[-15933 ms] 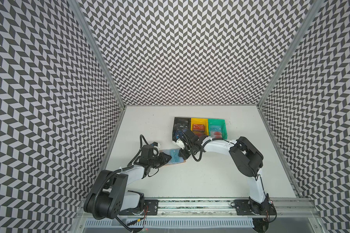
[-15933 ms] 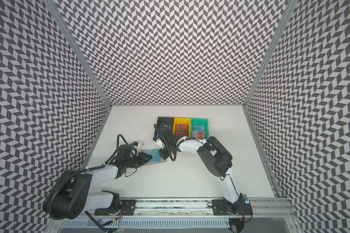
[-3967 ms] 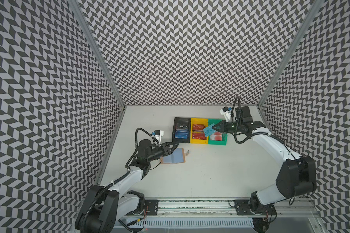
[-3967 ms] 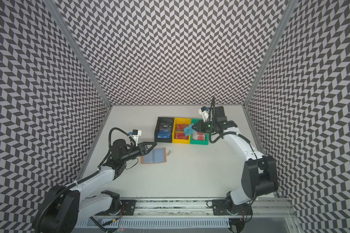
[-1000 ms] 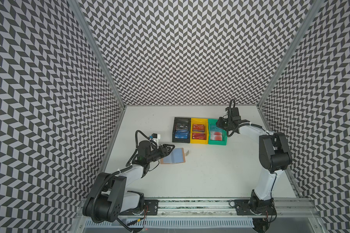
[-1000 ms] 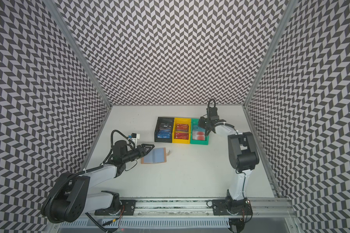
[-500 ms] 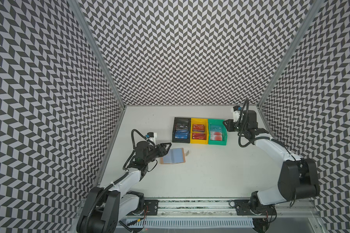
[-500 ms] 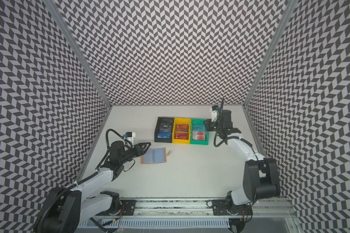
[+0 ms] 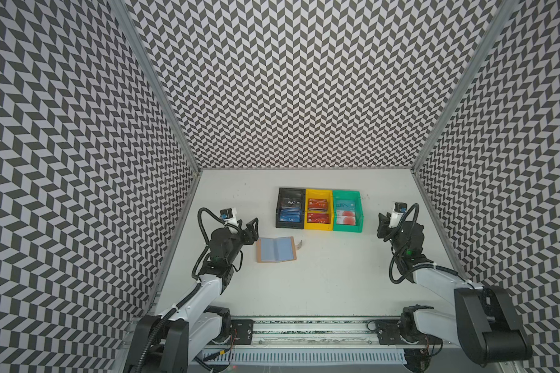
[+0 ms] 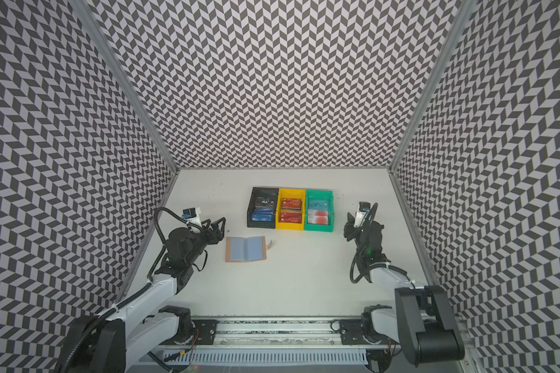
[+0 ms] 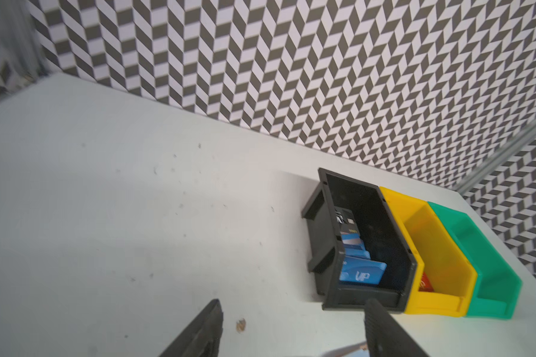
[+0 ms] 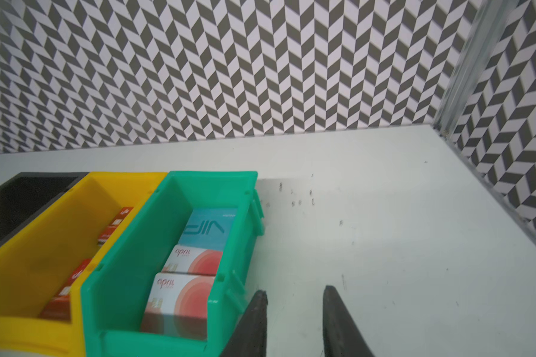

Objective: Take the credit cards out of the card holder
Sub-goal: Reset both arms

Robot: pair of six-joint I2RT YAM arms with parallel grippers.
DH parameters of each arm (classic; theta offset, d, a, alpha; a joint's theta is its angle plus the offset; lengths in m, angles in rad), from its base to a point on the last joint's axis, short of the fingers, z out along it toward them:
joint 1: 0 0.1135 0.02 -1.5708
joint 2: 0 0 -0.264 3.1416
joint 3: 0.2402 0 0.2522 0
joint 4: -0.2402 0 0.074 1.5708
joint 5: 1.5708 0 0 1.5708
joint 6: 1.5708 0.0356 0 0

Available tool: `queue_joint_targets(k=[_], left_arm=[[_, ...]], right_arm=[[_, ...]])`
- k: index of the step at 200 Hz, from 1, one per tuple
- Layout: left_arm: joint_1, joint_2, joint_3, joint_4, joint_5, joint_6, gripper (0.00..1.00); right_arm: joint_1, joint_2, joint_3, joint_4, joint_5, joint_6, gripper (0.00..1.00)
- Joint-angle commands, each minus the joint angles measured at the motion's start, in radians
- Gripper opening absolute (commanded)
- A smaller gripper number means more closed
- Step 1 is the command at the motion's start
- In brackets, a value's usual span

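Note:
The tan card holder [image 9: 276,249] [image 10: 245,248] lies spread open on the white table, its plain blue-grey sleeves up and its snap tab [image 9: 299,244] sticking out to the right. My left gripper [image 9: 253,226] [image 11: 293,312] hovers just left of it, open and empty. My right gripper [image 9: 383,226] [image 12: 295,293] stands to the right of the green bin [image 12: 211,176], open with nothing between its fingers. Credit cards lie in the bins: blue VIP cards [image 11: 361,275] in the black bin [image 9: 290,192], a teal VIP card [image 12: 208,228] and pale cards with red circles [image 12: 183,296] in the green one.
The yellow bin [image 9: 318,193] between the black and green ones holds red cards [image 9: 318,218]. The three bins stand in a row behind the card holder. Patterned walls close off the left, back and right of the table [image 9: 320,284].
My right arm has drawn back from over the green bin to the table's right side, its jaws parting. My left gripper has opened wider beside the card holder.

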Motion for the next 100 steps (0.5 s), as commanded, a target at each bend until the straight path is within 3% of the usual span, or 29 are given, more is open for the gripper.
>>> queue_joint_targets(k=[1, 39, 74, 100], left_arm=[[0.052, 0.024, -0.009, 0.134, -0.071, 0.099, 0.74], [0.142, 0.064, -0.012, 0.188, -0.056, 0.175, 0.74], [0.160, 0.132, -0.189, 0.593, -0.042, 0.261, 0.74], [0.172, 0.271, -0.224, 0.824, -0.037, 0.286, 0.75]], right_arm=[[-0.005, 0.083, -0.007, 0.233, 0.047, -0.042, 0.31], [-0.007, 0.179, 0.006, 0.345, 0.020, -0.049, 0.32], [-0.017, 0.240, 0.024, 0.356, 0.003, -0.045, 0.32], [-0.018, 0.247, -0.041, 0.470, 0.019, -0.043, 0.33]])
